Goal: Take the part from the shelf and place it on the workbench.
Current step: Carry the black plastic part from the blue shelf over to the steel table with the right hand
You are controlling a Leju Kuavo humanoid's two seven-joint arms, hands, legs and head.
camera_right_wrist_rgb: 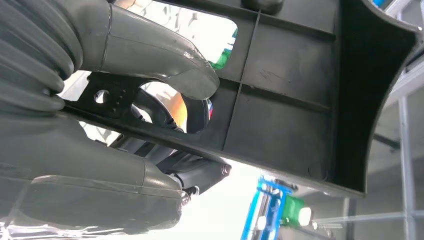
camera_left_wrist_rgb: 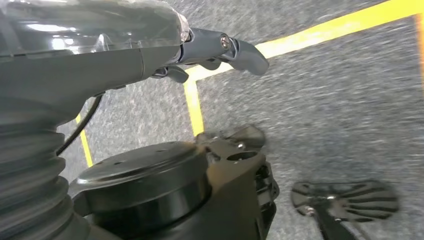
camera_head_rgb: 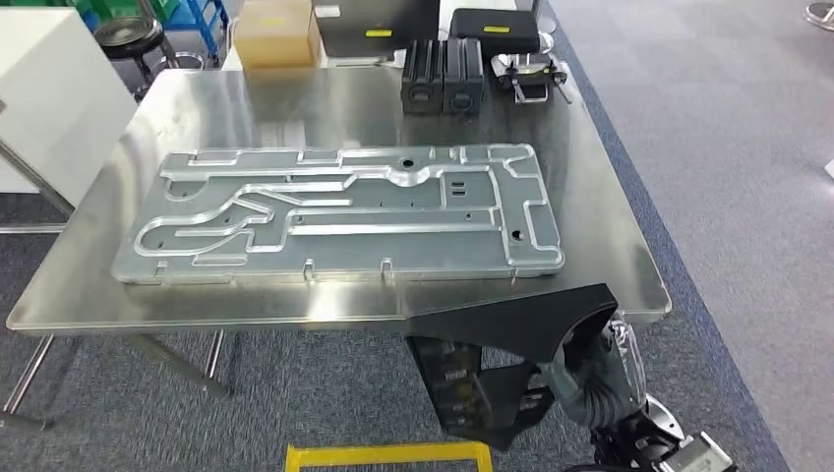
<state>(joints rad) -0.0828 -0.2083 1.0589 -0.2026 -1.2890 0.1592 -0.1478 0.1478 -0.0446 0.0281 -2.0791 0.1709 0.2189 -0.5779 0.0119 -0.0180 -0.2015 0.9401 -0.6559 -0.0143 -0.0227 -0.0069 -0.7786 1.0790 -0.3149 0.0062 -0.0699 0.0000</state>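
Gripping the black part (camera_head_rgb: 511, 339), the right hand (camera_head_rgb: 590, 374) sits at about five o'clock in the head view, just below the near edge of the steel worktop (camera_head_rgb: 610, 236). The right wrist view shows the thumb (camera_right_wrist_rgb: 165, 60) pressed on the part's ribbed face (camera_right_wrist_rgb: 280, 95), fingers passing through its cut-out. A large machined aluminium plate (camera_head_rgb: 344, 211) lies mid-worktop; two black cases (camera_head_rgb: 443, 74) stand at twelve o'clock, with a metal clamp (camera_head_rgb: 531, 77) just beside them at one o'clock. The left hand (camera_left_wrist_rgb: 220, 50) hangs over grey carpet (camera_left_wrist_rgb: 340, 100) with yellow floor tape (camera_left_wrist_rgb: 195, 107), fingers loosely extended, holding nothing
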